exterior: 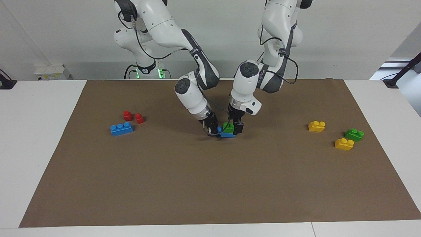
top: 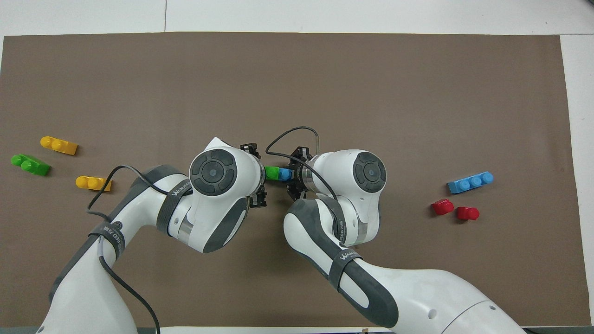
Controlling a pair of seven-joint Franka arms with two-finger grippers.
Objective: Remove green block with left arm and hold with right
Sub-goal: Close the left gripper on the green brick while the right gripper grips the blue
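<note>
The green block [exterior: 227, 126] sits on one end of a short blue brick [exterior: 226, 134] at the middle of the brown mat [exterior: 210, 184]. One blue stud shows beside it. My left gripper [exterior: 234, 127] comes down from above and is open at the green block. My right gripper [exterior: 213, 130] reaches in slanted from the right arm's end and is shut on the blue brick's bare end. In the overhead view the green block [top: 272, 173] and blue brick [top: 284, 174] show between the left gripper [top: 262, 175] and the right gripper [top: 293, 177]; the fingers show past the wrists.
Toward the left arm's end lie two yellow bricks [exterior: 316, 126] [exterior: 344, 144] and a second green brick [exterior: 354, 134]. Toward the right arm's end lie a blue three-stud brick [exterior: 121, 128] and two small red pieces [exterior: 127, 115] [exterior: 139, 118].
</note>
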